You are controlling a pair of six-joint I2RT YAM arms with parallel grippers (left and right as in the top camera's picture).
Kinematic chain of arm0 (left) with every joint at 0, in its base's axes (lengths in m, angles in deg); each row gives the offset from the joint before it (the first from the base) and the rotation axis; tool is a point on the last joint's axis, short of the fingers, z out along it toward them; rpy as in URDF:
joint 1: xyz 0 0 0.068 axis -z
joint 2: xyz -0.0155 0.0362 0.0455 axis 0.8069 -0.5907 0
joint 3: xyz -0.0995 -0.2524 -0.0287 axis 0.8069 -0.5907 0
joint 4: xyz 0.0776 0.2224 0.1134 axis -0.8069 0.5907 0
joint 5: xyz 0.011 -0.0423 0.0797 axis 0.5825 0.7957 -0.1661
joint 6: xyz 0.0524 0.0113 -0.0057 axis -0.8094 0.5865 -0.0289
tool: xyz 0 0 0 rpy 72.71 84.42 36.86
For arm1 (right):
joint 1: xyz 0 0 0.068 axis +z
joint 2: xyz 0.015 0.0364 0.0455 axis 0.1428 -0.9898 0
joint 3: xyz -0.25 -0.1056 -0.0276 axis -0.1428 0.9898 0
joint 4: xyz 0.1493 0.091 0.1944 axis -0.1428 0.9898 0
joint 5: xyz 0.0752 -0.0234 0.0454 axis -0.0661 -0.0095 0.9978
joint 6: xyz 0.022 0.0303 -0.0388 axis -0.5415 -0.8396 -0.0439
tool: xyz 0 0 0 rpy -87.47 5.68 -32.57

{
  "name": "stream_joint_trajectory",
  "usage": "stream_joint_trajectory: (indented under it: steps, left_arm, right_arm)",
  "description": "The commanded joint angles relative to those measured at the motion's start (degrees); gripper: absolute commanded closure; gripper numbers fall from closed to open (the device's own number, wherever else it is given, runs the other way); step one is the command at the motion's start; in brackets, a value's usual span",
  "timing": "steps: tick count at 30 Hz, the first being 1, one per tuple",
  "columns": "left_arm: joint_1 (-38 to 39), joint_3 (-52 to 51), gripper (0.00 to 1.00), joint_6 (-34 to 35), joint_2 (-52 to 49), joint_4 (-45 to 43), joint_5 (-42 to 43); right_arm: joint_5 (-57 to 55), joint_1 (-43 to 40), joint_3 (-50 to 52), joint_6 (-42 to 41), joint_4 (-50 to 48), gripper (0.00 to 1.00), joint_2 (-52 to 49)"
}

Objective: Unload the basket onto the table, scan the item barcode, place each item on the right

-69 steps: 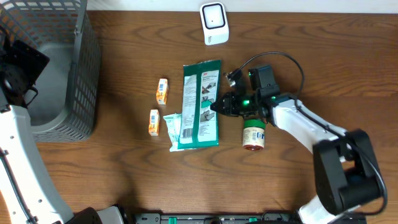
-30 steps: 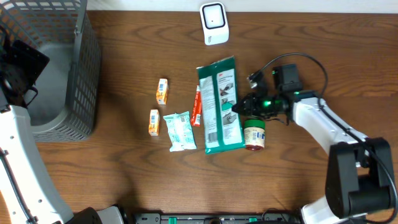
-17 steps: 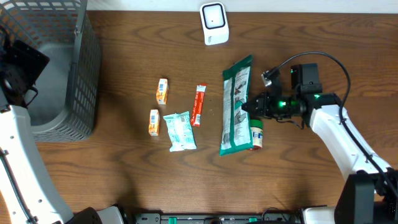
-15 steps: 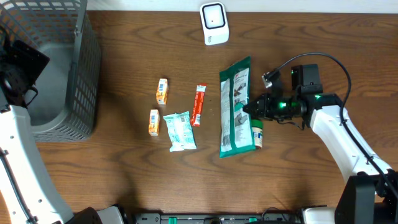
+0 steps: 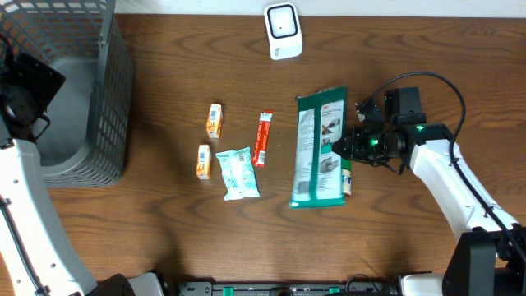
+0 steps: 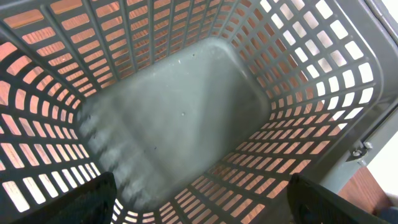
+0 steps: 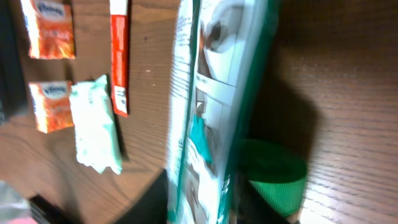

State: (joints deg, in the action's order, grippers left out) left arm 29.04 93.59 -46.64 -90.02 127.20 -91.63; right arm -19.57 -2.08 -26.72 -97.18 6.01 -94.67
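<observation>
We have the left arm [image 5: 23, 193] at the far-left edge of the scene, white link running up from the near side, black wrist end on top. Left gripper [image 6: 205, 202] points down, jaws spread wide, its dark fingertips [image 6: 93, 200] sitting in the bottom corners of its wrist view. Right arm [image 5: 448, 177] comes in from the near-right corner, elbow bent, forearm reaching left toward mid-scene, green light on at the wrist. Right gripper [image 5: 347, 146] points left and sits low. Its fingers [image 7: 152, 196] show a modest gap; we can't tell whether it is released or clamped.
</observation>
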Motion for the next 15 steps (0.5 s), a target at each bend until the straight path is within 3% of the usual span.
stream_joint_trajectory:
  steps: [1,8,15]
  left_arm:
    - [-0.2,0.2,0.12,-0.4,-0.1,0.0,-0.3]
    - [-0.2,0.2,0.12,-0.4,-0.1,0.0,-0.3]
    - [-0.2,0.2,0.12,-0.4,-0.1,0.0,-0.3]
  right_arm:
    - [-2.1,-0.1,0.0,0.6,0.2,0.61,0.8]
    - [-5.8,-0.2,0.0,0.6,0.5,0.34,0.8]
    - [-7.3,-0.2,0.0,-2.4,-0.8,0.25,0.8]
